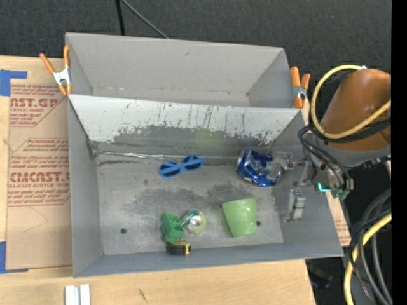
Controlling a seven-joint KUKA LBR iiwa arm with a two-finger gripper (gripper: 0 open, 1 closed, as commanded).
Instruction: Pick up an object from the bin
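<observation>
My hand (294, 203) hangs at the right wall of the bin (159, 75), just beside the crumpled blue wrapper (257, 168) and right of the green cup (240, 217). Open or closed: I cannot tell. Blue glasses (180, 166) lie well apart, leftward.

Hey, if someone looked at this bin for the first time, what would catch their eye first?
The pale green cup at the front right of the bin stands out, with the gripper just to its right. A crumpled shiny blue thing lies behind it, by the back wall.
</observation>
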